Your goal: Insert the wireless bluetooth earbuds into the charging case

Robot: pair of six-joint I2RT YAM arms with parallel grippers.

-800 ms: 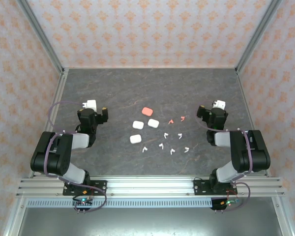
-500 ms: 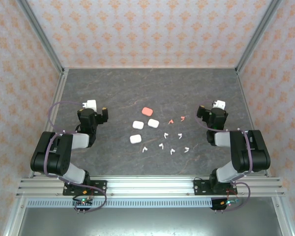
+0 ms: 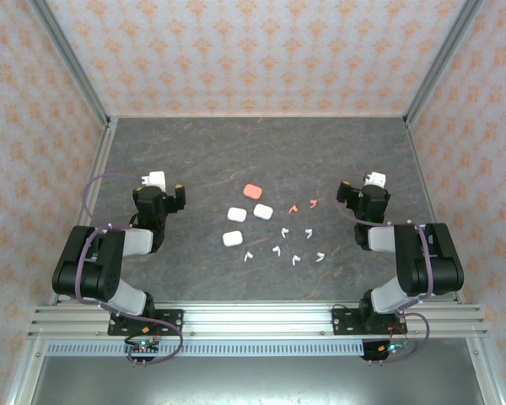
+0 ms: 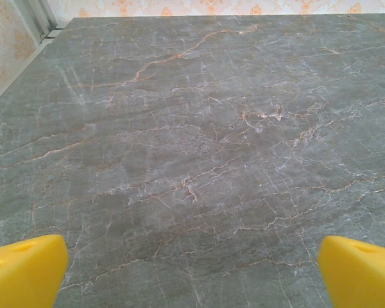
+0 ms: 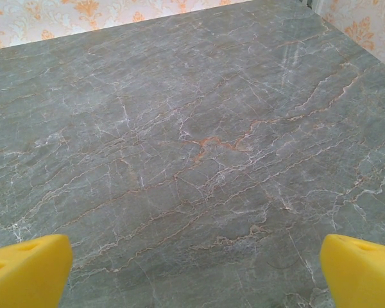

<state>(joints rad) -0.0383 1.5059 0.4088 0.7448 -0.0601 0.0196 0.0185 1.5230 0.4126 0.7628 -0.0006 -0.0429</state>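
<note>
A dark grey veined desk [image 3: 236,152] is enclosed on three sides by patterned walls [image 3: 253,51]. A salmon-pink case [image 3: 253,191] lies near the middle of the desk, and all places are given from it.

The left arm [image 3: 97,261] is folded well to the left of the salmon-pink case and nearer the front edge. The right arm [image 3: 422,266] is folded well to its right.

The left pincer [image 4: 192,273] is held with its yellow fingers [image 4: 22,269] wide apart, and nothing is gripped between them. The right pincer [image 5: 196,273] is likewise spread wide and empty, with bare desk seen beyond its fingers [image 5: 362,269].

Three white cases are laid just in front of the salmon-pink case. One [image 3: 263,211] is slightly to the right, one [image 3: 237,214] slightly to the left, and one [image 3: 232,239] further forward.

The wireless bluetooth earbuds are scattered loose on the desk, outside the cases. Two pink earbuds [image 3: 293,207] [image 3: 312,202] lie to the right of the salmon-pink case and a little forward. Six white earbuds [image 3: 284,231] [image 3: 307,234] [image 3: 248,255] [image 3: 277,250] [image 3: 296,259] [image 3: 319,256] are spread further forward, well apart from both pincers.
</note>
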